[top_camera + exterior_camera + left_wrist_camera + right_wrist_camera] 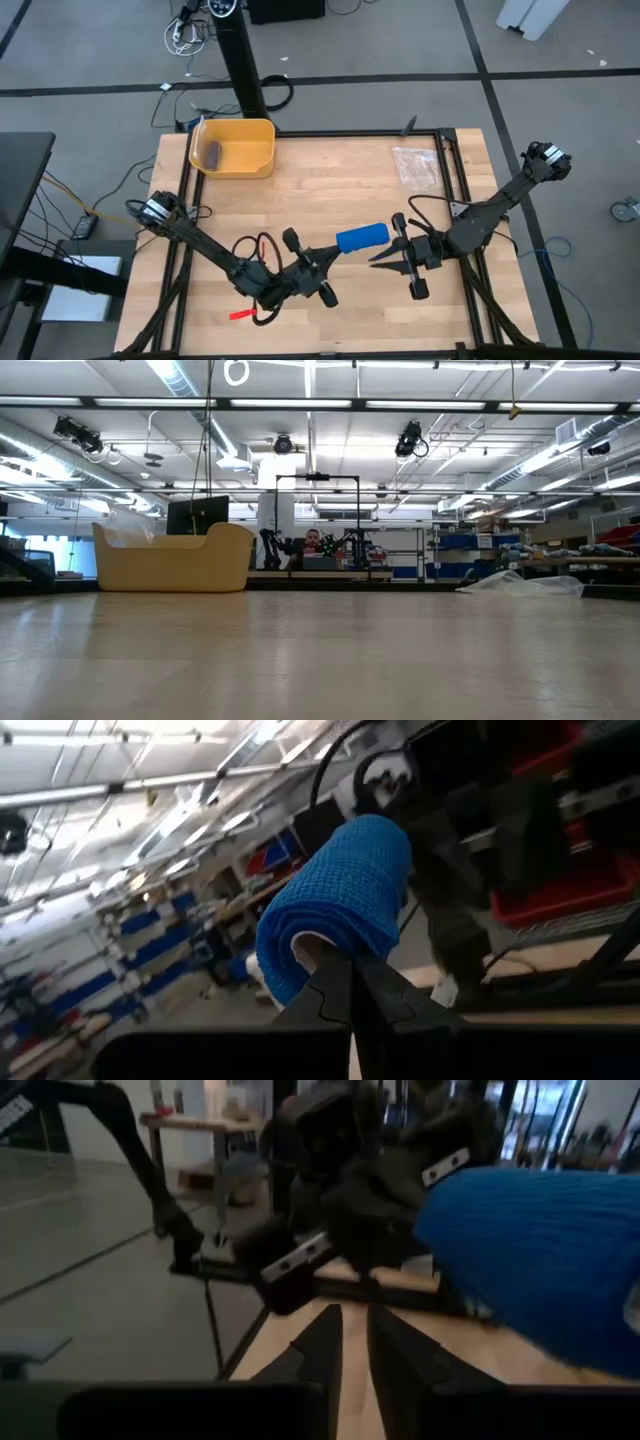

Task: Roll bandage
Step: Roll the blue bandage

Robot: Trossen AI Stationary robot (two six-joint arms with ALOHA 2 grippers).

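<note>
**High view: rolled bandage held between 2 arms**

High view shows us the bandage already wound into a short blue cylinder, lifted over the middle of the worktop between both arms. Our left gripper is pinched onto its left end; the left wrist view shows the fingers closed on the roll's edge, where the spiral of layers is visible. Our right gripper points at the other end, just below it, fingers nearly together and holding nothing.

We judge the roll nearly done. To finish well, we should keep the left pinch firm so the layers cannot spring loose, and set it down without twisting.

Both arms reach inward from the left and right sides, grippers raised well above the table, wrists facing each other.
</note>
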